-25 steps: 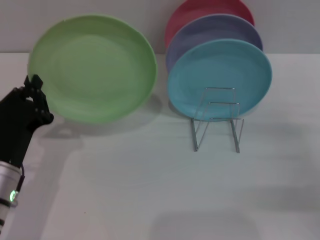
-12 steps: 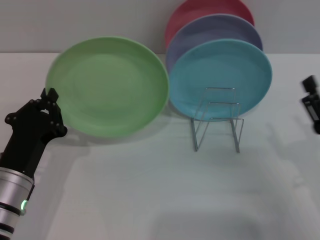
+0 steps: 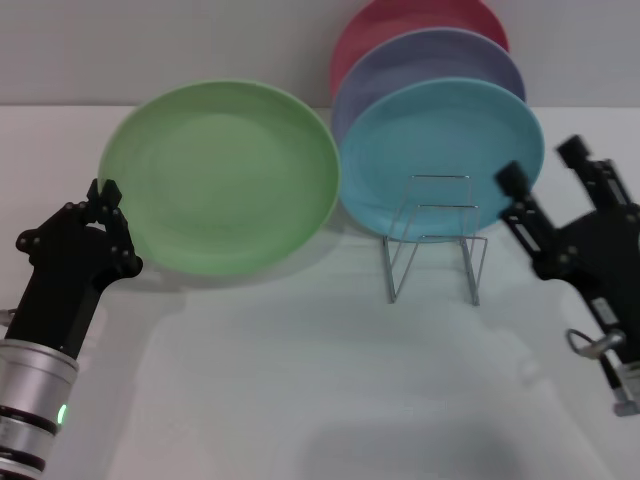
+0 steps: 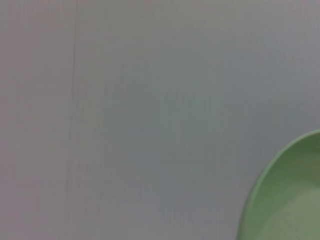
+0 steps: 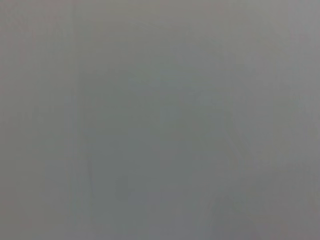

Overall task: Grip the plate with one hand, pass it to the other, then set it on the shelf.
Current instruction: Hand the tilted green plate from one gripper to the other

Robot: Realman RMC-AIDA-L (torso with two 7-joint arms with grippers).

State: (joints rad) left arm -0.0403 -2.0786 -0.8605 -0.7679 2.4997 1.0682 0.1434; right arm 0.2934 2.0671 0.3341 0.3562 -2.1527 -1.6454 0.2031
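Observation:
The light green plate [image 3: 222, 176] is held up above the table at the left, tilted with its face toward me. My left gripper [image 3: 104, 200] is shut on its left rim. A part of the plate's rim shows in the left wrist view [image 4: 287, 200]. My right gripper [image 3: 542, 166] is open at the right, in front of the right edge of the turquoise plate, apart from the green plate. The silver wire shelf [image 3: 435, 240] stands on the table between the two grippers. The right wrist view shows only a plain grey surface.
A turquoise plate [image 3: 440, 150], a lavender plate [image 3: 430, 62] and a red plate [image 3: 400, 25] lean in a row behind the shelf, against the back wall. The white table [image 3: 300, 380] stretches in front.
My left gripper has carried the green plate right and a little lower, toward the middle. My right gripper has come in from the right edge to beside the turquoise plate.

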